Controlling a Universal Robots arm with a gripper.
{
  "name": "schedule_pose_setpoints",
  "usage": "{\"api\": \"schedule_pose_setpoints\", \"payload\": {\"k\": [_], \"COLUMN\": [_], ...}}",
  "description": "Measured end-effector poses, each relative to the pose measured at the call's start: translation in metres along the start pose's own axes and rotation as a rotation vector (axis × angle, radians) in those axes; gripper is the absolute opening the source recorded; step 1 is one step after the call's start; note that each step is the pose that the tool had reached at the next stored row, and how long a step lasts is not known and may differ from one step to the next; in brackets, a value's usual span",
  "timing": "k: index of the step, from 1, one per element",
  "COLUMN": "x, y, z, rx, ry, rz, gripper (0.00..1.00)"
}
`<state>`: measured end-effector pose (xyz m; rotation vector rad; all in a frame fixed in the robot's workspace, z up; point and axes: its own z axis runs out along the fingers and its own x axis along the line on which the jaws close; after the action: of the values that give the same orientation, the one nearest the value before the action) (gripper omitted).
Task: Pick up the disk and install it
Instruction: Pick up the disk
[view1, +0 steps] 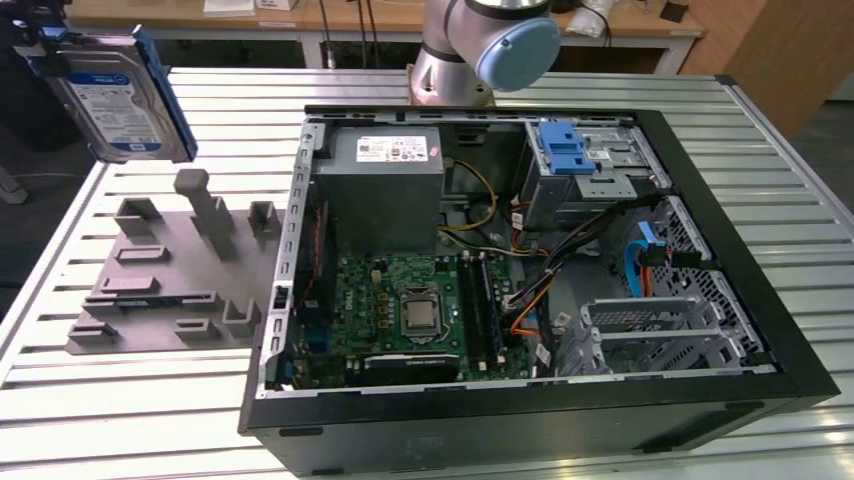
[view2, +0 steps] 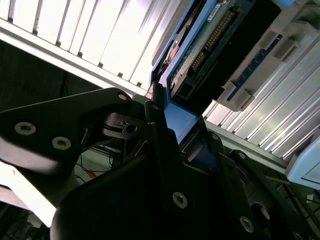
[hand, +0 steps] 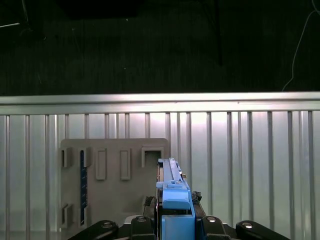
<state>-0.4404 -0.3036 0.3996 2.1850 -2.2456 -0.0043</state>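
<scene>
Gripper (hand: 173, 224) clamped on the disk (view1: 118, 95), blue-framed disk upright, hanging above the grey fixture plate (view1: 160, 285)

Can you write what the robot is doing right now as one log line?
gripper: shut on disk | disk: in the air near grey fixture | computer case: open, disk not yet inside

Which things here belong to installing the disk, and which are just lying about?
Job: disk, held in the jaws; open computer case; drive cage with blue latch, probably.
Lying about: grey moulded fixture; power supply; motherboard; slatted table.
</scene>
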Motion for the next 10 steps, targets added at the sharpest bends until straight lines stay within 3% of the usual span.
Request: {"api": "schedule_pose_setpoints", "payload": {"k": [10], "x": [-0.0016], "y": [0.0001], "z": [-0.0052], "rx": [0.0000], "ry": [0.0021], "rz": [0.000], "gripper": [0.36]}}
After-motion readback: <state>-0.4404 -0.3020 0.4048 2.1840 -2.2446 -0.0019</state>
